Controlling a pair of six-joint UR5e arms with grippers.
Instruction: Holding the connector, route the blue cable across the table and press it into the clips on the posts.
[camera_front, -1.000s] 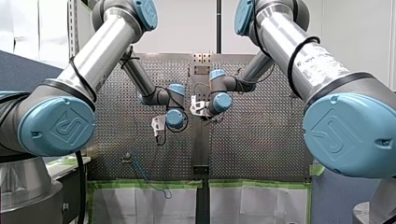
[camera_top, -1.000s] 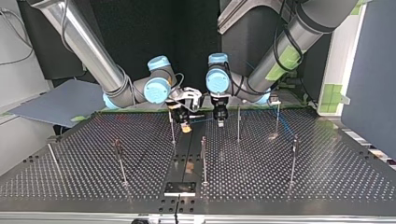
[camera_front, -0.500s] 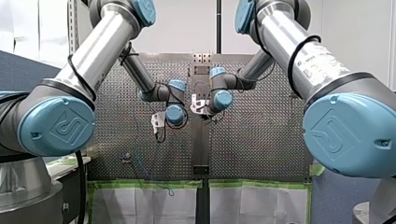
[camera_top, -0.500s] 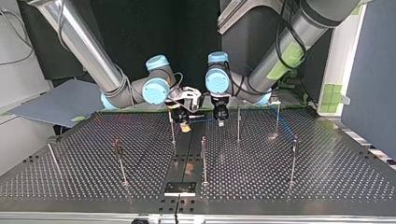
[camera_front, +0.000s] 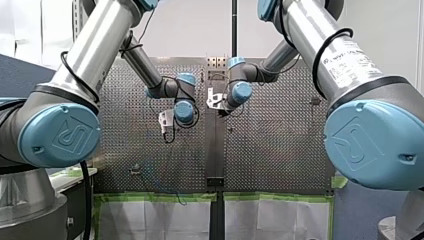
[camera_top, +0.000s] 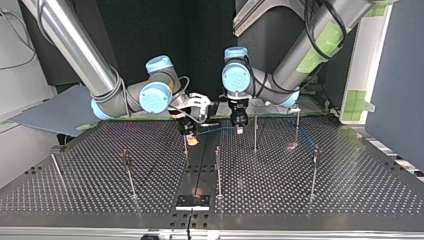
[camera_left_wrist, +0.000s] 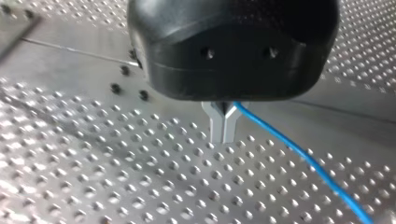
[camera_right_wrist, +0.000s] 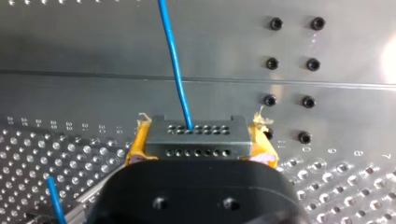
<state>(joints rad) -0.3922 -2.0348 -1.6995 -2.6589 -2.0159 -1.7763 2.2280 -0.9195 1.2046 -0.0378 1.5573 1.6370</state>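
My right gripper, clamping the connector, has slid toward a post. My left gripper looks pinched on the cable. Clipping is close.

The connector sits between the fingers of our right gripper; the cable runs ahead. Our left gripper pinches the cable above the table.

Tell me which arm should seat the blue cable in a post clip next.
Probably my left: its fingers pinch the blue cable near a post, while my right gripper only holds the connector.
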